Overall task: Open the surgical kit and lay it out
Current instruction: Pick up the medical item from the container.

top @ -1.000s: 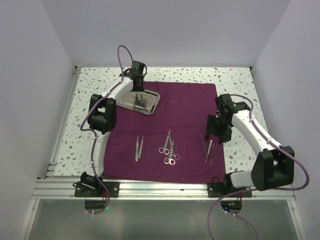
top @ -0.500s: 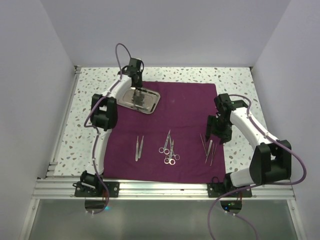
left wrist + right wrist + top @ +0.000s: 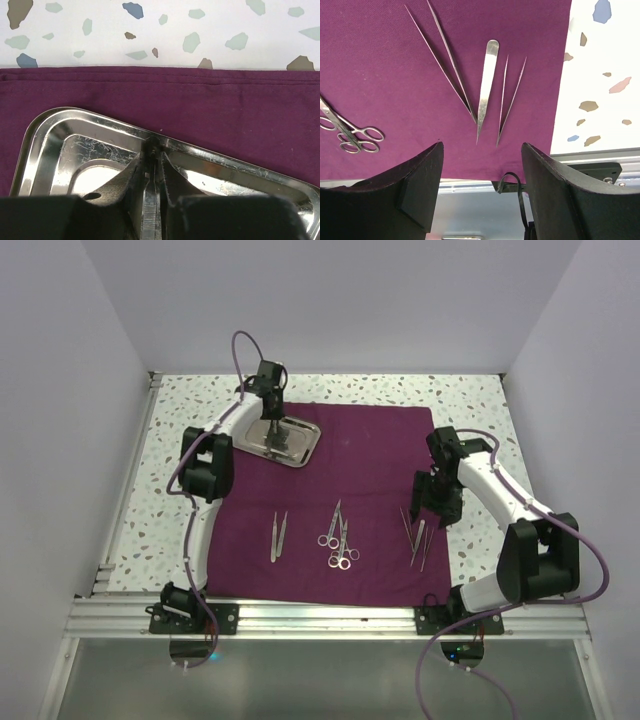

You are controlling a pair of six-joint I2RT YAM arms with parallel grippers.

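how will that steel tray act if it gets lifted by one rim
Probably stiff: the steel tray is formed metal with a raised rim. Likely slippery, since its polished surface mirrors the left gripper. Pinched at one edge, it may tilt.

One cloth [image 3: 370, 450], one tray [image 3: 302, 447], three tweezers [image 3: 277, 537] laid out, two or three overlapping scissors [image 3: 338, 540], and one steel piece [image 3: 150, 200] in the left tool [image 3: 152, 152].

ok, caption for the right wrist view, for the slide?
Open right gripper above tweezers laid out on the purple cloth wrap, scissors at image left.
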